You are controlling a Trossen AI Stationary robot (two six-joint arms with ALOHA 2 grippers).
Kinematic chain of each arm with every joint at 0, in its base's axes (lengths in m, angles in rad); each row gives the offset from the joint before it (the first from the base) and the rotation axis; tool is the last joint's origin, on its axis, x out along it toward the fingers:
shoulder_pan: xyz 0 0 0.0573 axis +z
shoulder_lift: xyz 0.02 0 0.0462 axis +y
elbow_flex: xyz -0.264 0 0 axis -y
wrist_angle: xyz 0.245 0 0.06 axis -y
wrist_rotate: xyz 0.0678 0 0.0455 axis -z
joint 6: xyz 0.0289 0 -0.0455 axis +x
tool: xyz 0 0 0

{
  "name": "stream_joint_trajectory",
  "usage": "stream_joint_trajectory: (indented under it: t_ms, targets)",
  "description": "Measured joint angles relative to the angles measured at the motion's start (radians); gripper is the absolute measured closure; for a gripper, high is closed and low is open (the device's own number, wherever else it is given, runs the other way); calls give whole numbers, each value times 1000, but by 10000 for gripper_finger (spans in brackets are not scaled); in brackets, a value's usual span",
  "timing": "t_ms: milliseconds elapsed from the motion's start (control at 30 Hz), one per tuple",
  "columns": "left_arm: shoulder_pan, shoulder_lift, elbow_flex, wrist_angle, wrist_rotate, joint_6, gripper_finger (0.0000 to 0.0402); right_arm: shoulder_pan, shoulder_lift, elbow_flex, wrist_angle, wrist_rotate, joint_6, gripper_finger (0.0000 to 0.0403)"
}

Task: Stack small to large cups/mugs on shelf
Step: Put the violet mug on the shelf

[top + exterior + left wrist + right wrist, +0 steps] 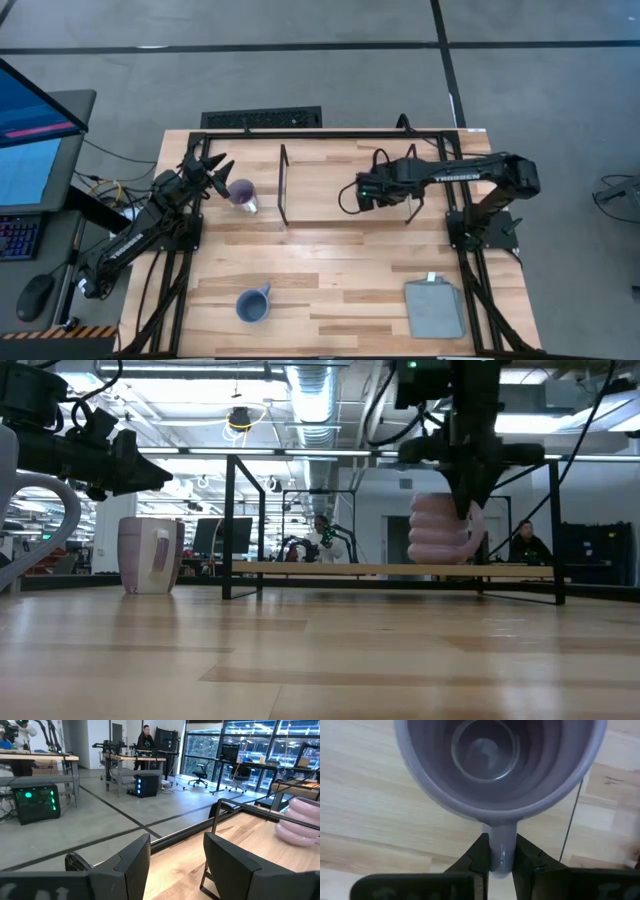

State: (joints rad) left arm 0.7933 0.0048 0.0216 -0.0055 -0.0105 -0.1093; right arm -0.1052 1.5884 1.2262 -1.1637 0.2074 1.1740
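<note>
The right gripper (499,857) is clamped on the purple mug (495,765) by its handle, mug hanging just below it over the shelf (340,205). Lower vertically; release only once seated flat.

Right gripper (366,191) over shelf (330,205), perhaps holding something

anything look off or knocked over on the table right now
Nothing stands out. The light purple ribbed mug hangs by its handle from the right gripper over the wooden shelf board; the second purple mug and blue mug stand upright, and the grey folded cloth lies flat.
</note>
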Motion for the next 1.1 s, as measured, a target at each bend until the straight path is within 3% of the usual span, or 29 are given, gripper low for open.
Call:
stream_joint_trajectory:
  t_ms: [333,767,1100]
  targets:
    - [0,0,0,0,0,0,225,-34,2,113,-89,-30,27,337]
    - [0,0,0,-1,0,19,225,-20,5,117,-123,-56,93,337]
    - [0,0,0,-1,0,18,225,1,5,117,-122,-10,133,337]
